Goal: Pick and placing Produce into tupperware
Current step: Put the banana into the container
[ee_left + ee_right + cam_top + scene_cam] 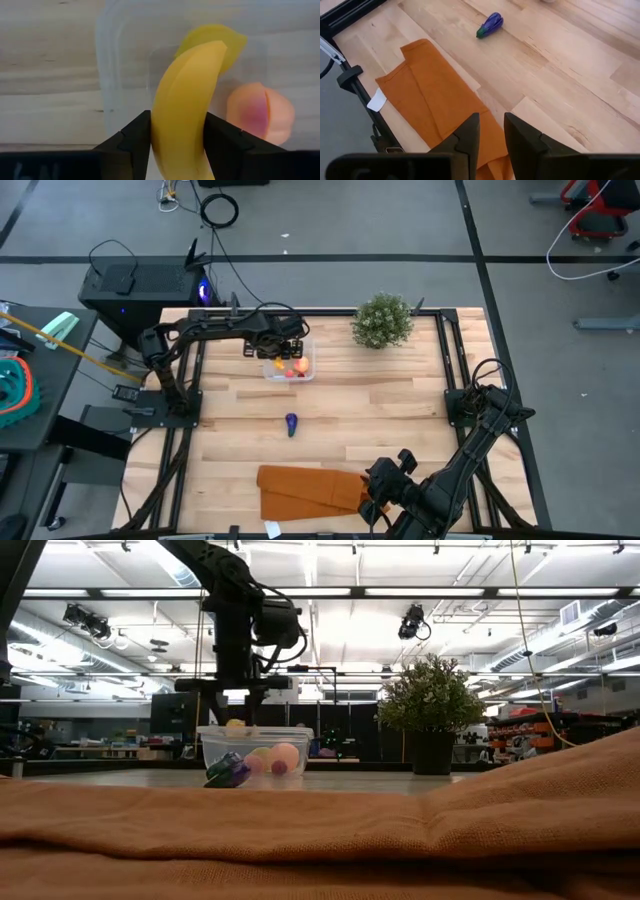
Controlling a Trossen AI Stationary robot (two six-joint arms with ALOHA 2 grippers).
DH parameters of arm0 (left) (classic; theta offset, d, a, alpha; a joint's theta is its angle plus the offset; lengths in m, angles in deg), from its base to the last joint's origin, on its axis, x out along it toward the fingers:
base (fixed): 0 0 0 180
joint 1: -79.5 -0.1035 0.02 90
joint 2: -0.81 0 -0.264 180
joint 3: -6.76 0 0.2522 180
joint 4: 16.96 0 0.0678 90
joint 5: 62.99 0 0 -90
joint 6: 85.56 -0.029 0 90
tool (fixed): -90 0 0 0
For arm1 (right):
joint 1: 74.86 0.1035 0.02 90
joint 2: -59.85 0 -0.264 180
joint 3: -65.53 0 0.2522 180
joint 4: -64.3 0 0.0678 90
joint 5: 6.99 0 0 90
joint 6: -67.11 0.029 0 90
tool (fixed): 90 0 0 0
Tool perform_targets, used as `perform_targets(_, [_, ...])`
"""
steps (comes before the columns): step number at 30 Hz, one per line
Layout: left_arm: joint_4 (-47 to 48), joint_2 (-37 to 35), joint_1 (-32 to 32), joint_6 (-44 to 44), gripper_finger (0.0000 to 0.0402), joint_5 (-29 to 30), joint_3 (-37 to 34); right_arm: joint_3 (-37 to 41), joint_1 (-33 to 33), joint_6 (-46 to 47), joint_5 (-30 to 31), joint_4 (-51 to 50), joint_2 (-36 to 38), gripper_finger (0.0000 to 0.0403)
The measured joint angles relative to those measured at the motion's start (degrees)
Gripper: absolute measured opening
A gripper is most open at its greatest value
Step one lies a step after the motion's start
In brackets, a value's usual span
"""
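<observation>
My left gripper (276, 346) hangs over the clear tupperware (291, 366) at the far left-middle of the table, shut on the yellow banana (182, 110). In the container lie the yellow lemon (226, 36), the red-peach round fruit (260, 112) and a tiny red piece (300, 373). The dark purple piece (291, 423) rests on its side on the bare wood nearer the table's middle, also showing in the right wrist view (490, 24). My right gripper (492, 135) waits at the near edge over the orange cloth, its fingers almost together, holding nothing. My left gripper pinches the banana between its two fingers (134, 137), one on each flank (162, 125), lying across its length. It comes from above, pointing down. The banana is at the tupperware's open top, its free end (215, 50) pointing away from the fingers.
A green bushy plant in a dark pot (383, 320) stands at the far edge, right of the tupperware. The orange-brown folded cloth (305, 490) lies along the near edge and fills the low view's foreground (320, 840). Bare wood spreads across the table's middle and right.
</observation>
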Motion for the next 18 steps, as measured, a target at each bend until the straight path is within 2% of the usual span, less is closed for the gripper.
perform_targets(5, [-0.50,0.00,-0.11,0.00,0.0175,0.86,0.00,0.00,0.00,0.36,0.00,0.02,0.00,0.0095])
perform_targets(12, [-0.60,0.00,-0.11,0.00,0.0162,1.82,0.00,0.00,0.00,0.37,0.00,0.02,0.00,0.0095])
perform_targets(18, [-2.13,0.17,0.00,-3.01,0.0172,1.92,0.00,0.00,0.00,0.30,0.00,0.02,0.00,0.0095])
